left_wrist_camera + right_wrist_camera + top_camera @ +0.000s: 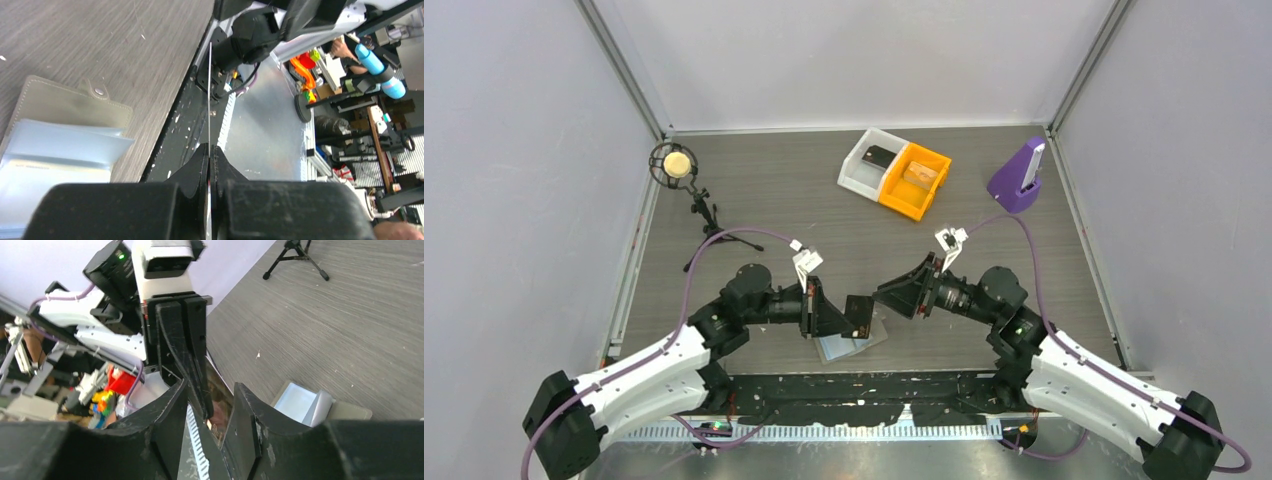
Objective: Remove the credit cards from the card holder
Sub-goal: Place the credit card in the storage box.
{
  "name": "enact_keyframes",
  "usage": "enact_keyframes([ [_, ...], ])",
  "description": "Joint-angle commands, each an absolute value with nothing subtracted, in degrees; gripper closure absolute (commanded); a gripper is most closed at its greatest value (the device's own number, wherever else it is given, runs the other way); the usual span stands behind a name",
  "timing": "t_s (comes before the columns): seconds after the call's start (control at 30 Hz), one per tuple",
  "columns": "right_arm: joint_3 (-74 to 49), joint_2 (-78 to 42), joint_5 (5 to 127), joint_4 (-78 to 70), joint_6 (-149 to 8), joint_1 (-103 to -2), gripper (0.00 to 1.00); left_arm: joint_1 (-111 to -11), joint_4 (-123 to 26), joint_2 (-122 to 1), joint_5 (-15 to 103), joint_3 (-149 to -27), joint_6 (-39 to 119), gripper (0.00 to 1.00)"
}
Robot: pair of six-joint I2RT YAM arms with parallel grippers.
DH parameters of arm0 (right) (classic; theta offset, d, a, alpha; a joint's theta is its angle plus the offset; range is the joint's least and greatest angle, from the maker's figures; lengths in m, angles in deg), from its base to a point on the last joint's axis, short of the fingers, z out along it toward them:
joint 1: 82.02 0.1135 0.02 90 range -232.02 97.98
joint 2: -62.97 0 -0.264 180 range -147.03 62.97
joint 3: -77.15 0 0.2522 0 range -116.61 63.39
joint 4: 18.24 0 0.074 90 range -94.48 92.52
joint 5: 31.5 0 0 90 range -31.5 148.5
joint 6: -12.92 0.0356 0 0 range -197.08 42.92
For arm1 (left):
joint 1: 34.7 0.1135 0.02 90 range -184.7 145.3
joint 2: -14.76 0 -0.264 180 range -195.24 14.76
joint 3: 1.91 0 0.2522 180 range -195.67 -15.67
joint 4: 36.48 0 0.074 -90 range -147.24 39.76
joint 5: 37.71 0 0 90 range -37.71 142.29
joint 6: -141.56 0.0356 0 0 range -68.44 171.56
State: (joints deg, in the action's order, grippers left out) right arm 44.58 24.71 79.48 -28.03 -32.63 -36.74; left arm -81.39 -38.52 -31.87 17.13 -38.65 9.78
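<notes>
The card holder (852,347) lies open on the table between the two arms, its light blue inner panels up. In the left wrist view the card holder (60,135) shows its grey-brown cover and small tab. My left gripper (842,318) is shut on a dark credit card (860,314) and holds it roughly flat above the holder; in the left wrist view the left gripper (211,150) grips the card (209,100) seen edge-on. My right gripper (886,297) is open; in the right wrist view the right gripper (210,415) has the card (220,395) between its spread fingers, beside the holder (305,404).
A white bin (856,172) with a dark card in it and an orange bin (929,192) with another card stand at the back. A purple stand (1017,178) is at the back right. A microphone on a tripod (674,165) stands at the back left.
</notes>
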Motion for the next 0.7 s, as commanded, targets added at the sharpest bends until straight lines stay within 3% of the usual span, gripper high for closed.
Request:
enact_keyframes([
  [0.0, 35.0, 24.5, 92.9, -12.0, -46.1, -37.8, 0.53, -81.1, -46.0, -29.3, 12.3, -41.9, 15.4, 1.0],
  [0.17, 28.9, 19.6, 98.6, -5.1, -51.0, -37.8, 0.55, -81.1, -55.0, -28.8, 10.7, -44.1, 19.6, 1.0],
  [0.67, 22.4, 9.4, 104.3, -2.4, -52.1, -37.8, 0.65, -81.1, -52.6, -31.4, 7.2, -44.2, 18.6, 1.0],
])
